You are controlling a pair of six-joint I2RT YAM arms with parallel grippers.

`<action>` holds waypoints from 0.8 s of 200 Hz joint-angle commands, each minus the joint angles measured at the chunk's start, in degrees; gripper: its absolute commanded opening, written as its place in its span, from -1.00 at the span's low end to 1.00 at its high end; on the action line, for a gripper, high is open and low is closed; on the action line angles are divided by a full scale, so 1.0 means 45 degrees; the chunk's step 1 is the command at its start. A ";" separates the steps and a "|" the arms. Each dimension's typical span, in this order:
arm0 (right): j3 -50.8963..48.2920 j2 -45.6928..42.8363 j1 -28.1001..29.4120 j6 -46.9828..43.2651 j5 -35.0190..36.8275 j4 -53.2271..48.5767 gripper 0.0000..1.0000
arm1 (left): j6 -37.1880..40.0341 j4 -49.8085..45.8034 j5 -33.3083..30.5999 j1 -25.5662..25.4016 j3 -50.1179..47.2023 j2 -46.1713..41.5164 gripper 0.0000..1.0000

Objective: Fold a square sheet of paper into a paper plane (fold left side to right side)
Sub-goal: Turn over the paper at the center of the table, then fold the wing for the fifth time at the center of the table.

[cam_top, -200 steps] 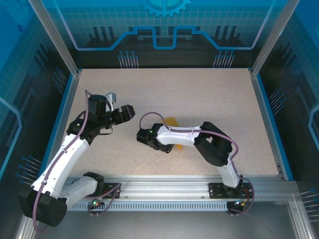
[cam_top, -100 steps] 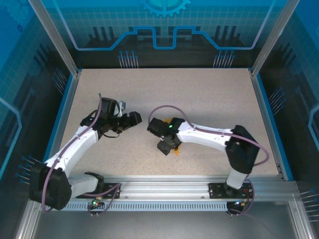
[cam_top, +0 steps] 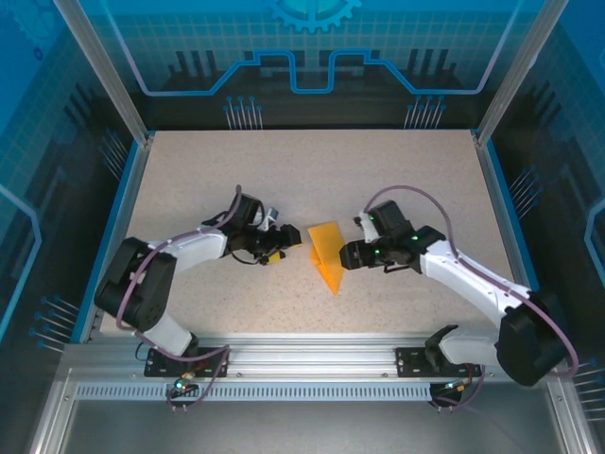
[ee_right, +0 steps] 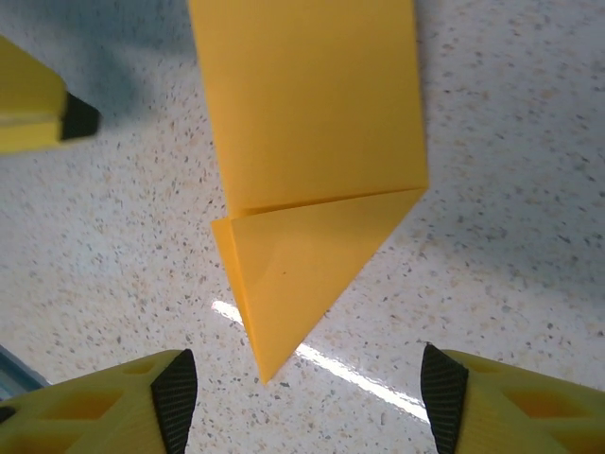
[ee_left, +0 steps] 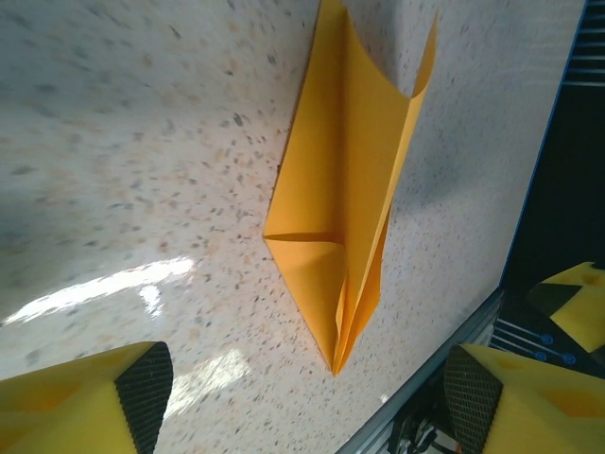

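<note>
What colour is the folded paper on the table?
The paper is plain bright orange, unmarked; the right wrist view shows it best.

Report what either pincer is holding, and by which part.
Nothing is held: the left pincer and right pincer are open, flanking the orange paper on the table.

No words, brands, numbers or labels are showing clearly enough to read. The one sign-like mark is a pale blue gear emblem (cam_top: 313,11), which is sitting on the blue back wall (cam_top: 189,47) beyond the far edge of the table (cam_top: 397,170) and is being cut off by the top of the top external view.
</note>
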 commanded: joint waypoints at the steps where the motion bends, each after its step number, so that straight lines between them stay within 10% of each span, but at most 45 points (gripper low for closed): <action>1: -0.0737 -0.0756 -0.0930 0.0510 -0.2018 0.1210 0.34 | -0.0304 0.0971 0.0444 -0.0450 0.1020 0.0984 0.57; 55: -0.1703 -0.1341 -0.1775 0.0491 -0.2941 0.1706 0.34 | -0.0111 0.1285 0.0585 -0.0928 0.2739 0.3239 0.38; 160: -0.1597 -0.0252 -0.2088 -0.0162 -0.4129 0.2810 0.35 | 0.2190 0.0750 0.0714 -0.0766 0.2760 0.3165 -0.84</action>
